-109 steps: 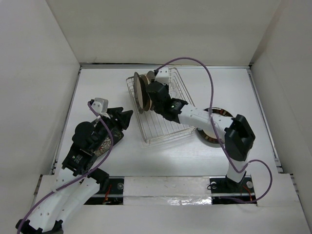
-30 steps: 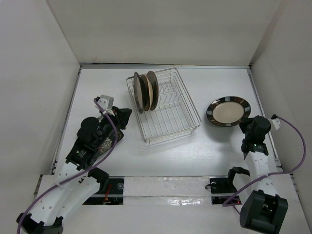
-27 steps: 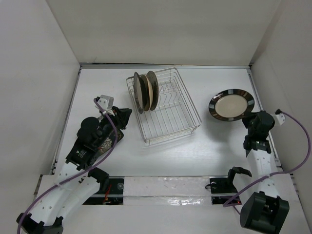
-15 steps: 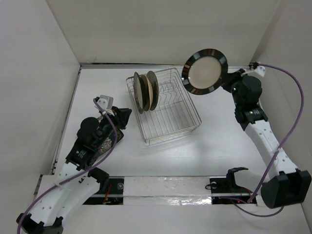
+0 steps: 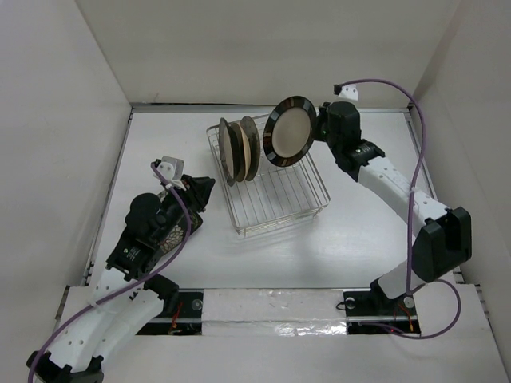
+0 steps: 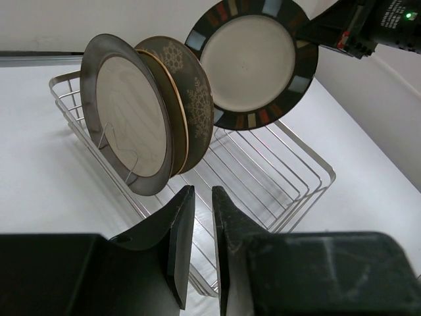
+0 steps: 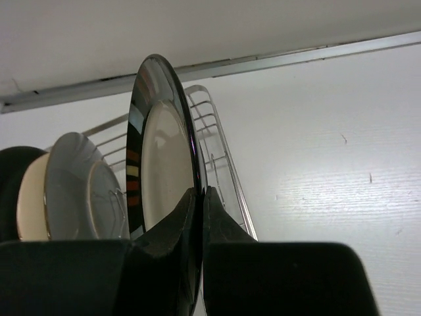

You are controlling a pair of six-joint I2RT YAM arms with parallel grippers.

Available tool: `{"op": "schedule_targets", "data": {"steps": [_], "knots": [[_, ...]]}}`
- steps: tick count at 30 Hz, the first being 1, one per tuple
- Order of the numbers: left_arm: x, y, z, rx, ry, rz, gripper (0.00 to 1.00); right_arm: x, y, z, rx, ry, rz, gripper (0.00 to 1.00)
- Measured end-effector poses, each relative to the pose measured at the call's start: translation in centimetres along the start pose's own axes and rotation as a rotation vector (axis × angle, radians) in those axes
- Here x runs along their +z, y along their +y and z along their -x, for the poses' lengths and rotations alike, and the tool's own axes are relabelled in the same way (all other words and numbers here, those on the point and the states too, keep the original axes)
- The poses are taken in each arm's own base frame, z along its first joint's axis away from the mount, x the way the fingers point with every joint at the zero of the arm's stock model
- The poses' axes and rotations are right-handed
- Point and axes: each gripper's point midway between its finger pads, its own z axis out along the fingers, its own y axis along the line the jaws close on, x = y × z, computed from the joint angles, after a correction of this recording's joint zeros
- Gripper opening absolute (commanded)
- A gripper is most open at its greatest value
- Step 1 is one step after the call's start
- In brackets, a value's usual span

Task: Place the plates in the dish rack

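Note:
The dish rack is a silver wire basket at mid-table. Three plates stand upright at its left end: a dark-rimmed one, a tan one and a grey patterned one. My right gripper is shut on the rim of another dark-rimmed, cream-centred plate, which it holds upright above the rack's far right part. In the right wrist view the fingers pinch that plate. My left gripper hovers left of the rack, its jaws a narrow slit apart and empty. A black floral plate lies partly hidden under the left arm.
White walls enclose the table on three sides. The right arm's purple cable loops over the right side. The rack's right rows of prongs hold nothing. The left arm's cable crosses over the floral plate.
The right arm lifted the dark-rimmed plate off the table at the right and swung it up and left, over the rack. The left arm stayed almost still, and its jaws closed partway.

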Motion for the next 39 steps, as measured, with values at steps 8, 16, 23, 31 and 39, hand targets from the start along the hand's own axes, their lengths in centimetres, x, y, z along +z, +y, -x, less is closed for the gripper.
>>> {"op": "schedule_targets", "data": {"steps": [8,16,23,31,39], "knots": [[0.1,0.0,-0.1,0.000,0.004,-0.002,0.15,1.0,2.8,-0.8,-0.138,0.021,-0.012,0.00],[0.2,0.0,-0.4,0.000,0.014,-0.002,0.15,0.4,6.3,-0.6,-0.232,0.006,0.020,0.00],[0.2,0.0,-0.4,0.000,0.015,-0.003,0.16,1.3,7.8,-2.0,-0.345,0.012,-0.025,0.00],[0.3,0.0,-0.5,0.000,0.020,-0.002,0.16,1.5,10.7,-4.0,-0.500,0.002,-0.065,0.00],[0.3,0.1,-0.5,0.000,0.020,0.000,0.16,1.5,12.1,-5.2,-0.561,-0.019,-0.094,0.00]]}}
